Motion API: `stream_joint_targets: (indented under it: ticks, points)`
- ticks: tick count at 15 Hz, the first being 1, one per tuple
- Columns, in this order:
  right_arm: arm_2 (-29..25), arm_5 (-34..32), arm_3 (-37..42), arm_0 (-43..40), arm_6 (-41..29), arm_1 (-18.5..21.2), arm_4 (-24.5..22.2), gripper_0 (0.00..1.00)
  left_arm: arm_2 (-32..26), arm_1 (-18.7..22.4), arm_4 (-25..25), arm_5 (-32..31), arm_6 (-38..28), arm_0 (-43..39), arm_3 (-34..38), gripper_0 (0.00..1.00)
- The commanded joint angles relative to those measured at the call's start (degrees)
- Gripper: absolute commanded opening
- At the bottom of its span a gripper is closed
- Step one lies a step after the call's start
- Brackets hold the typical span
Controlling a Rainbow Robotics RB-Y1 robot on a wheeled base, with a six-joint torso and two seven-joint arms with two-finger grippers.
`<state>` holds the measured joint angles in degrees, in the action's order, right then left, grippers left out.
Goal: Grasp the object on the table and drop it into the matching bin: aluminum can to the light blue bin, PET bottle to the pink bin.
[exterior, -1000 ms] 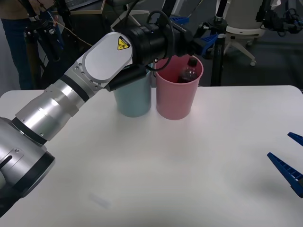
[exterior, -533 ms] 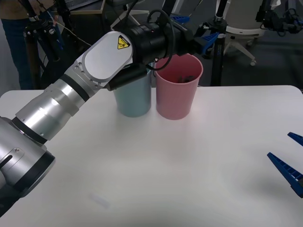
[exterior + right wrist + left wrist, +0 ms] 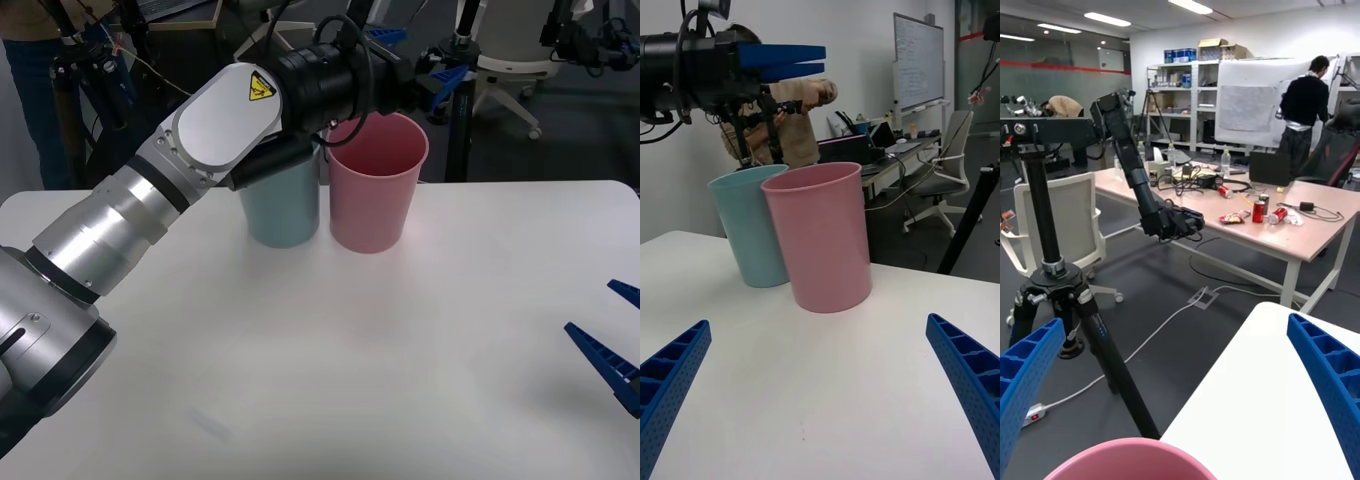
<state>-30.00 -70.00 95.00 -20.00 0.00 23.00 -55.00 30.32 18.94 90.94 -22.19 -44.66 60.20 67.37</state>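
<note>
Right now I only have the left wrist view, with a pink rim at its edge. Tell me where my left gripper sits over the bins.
Observer: The left gripper hangs above the far rim of the pink bin.
Operator: Place the other bin for me.
Observer: The light blue bin stands close beside the pink one, on the robot's left of it.
Operator: Report the right arm.
Observer: The right gripper is open, over the table at its near right, well apart from both bins.

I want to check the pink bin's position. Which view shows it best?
The right wrist view: the whole pink bin stands beside the light blue bin. The front view has its rim partly behind the left arm; the left wrist view catches its rim.
</note>
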Motion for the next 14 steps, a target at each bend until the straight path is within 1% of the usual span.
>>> stream_joint_targets:
  ticks: [1,2,4,9,11,13,14]
  points:
    - [0.00,0.00,0.00,0.00,0.00,0.00,0.00,1.00,2.02,2.33,-4.19,-0.05,1.06,0.00,1.63,1.00]
    - [0.00,0.00,0.00,0.00,0.00,0.00,0.00,1.00,3.25,3.92,-7.18,-0.05,1.76,0.09,2.59,1.00]
    - [0.00,0.00,0.00,0.00,0.00,0.00,0.00,1.00,6.50,7.52,-17.90,-0.05,9.32,0.09,4.70,1.00]
    - [0.00,0.00,0.00,0.00,0.00,0.00,0.00,1.00,12.22,17.01,-38.12,-0.22,22.77,0.00,10.50,1.00]
    - [0.00,0.00,0.00,0.00,0.00,0.00,0.00,1.00,12.39,19.12,-41.72,-3.03,25.85,0.00,10.77,1.00]
    - [0.00,0.00,0.00,0.00,0.00,0.00,0.00,1.00,12.39,22.02,-44.71,-7.08,26.64,0.00,10.77,1.00]
    - [0.00,0.00,0.00,0.00,0.00,0.00,0.00,1.00,12.39,23.34,-45.85,-7.78,27.08,-0.35,11.30,1.00]
